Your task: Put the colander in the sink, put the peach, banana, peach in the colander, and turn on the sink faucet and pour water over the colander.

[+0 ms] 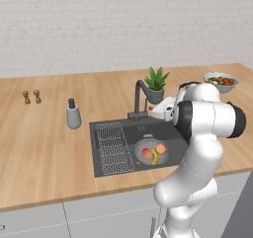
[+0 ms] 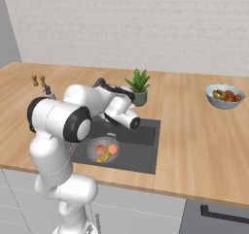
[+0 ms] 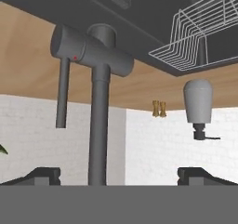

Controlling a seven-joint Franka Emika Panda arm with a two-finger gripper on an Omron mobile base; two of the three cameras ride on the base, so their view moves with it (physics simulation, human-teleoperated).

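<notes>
Counting fruit: two peaches and one banana in my one colander.
Sink: one sink sunk in the table, colander near its middle, one wire rack at its left.
Faucet: one faucet, upside down in my hand view, its stem rising between my fingertips.
Claw: my claw spread wide, pinching nothing.
Table extras: one soap bottle, two shakers, one plant, one fruit bowl.
Writing: none I can read.
</notes>
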